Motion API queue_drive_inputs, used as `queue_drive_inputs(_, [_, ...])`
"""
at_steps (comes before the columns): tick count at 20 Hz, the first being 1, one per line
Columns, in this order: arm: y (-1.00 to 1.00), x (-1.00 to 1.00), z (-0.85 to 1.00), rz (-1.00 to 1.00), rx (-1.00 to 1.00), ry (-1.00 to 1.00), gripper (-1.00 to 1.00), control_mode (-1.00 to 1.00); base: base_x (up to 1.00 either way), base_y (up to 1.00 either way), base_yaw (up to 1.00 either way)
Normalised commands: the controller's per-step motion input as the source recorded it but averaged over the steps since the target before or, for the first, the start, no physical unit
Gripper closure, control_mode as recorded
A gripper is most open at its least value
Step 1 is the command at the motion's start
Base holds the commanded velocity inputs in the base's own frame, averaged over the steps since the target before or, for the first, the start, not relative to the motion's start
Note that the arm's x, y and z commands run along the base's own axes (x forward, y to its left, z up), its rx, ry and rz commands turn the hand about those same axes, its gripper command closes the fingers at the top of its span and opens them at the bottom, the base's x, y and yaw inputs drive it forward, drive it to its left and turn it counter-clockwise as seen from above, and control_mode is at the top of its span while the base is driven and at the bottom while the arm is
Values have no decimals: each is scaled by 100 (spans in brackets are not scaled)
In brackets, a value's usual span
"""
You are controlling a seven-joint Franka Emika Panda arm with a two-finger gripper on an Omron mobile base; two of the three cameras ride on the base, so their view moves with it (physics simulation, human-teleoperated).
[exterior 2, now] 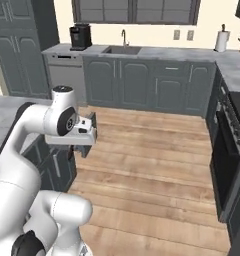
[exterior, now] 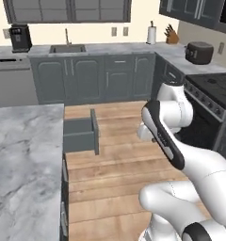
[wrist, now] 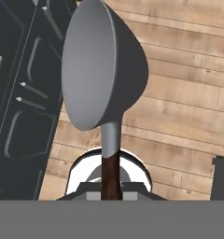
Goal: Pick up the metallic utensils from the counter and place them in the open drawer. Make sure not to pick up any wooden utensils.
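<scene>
The jaws [wrist: 111, 196] were pinched on the dark handle of a grey-headed spoon [wrist: 102, 65], whose bowl stood up large in the hand view, over the wooden floor [wrist: 179, 93] — so the metal piece was off the desk and in the air.

Going from the left in the left base view: the marble desk [exterior: 25, 160] filled the lower left, and no utensils could be made out on the part of it in view. Just right of its edge the drawer [exterior: 81, 134] stood pulled out, its panel front facing the floor, its inside dark. Right again rose the arm [exterior: 166, 136], folded back on itself near the stove [exterior: 213, 89]. In the right base view the hand sat close beside the drawer [exterior 2: 87, 137], apparently at about its height.

By my reading, the carry step was in hand: one metal utensil lifted, not yet put away. The next move would call for bringing the spoon over the drawer's open box, lowering it clear of the front panel and side walls, then spreading the jaws — a long handle could catch on the rim if it came in crosswise.
</scene>
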Motion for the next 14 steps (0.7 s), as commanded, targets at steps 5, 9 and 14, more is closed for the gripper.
queue_drive_inputs(5, [0,0,0,0,0,0,100,100,11,-25,40])
queue_drive_inputs(9, [0,0,0,0,0,0,100,100,20,0,20])
queue_drive_inputs(14, [0,0,0,0,0,0,100,100,67,8,6])
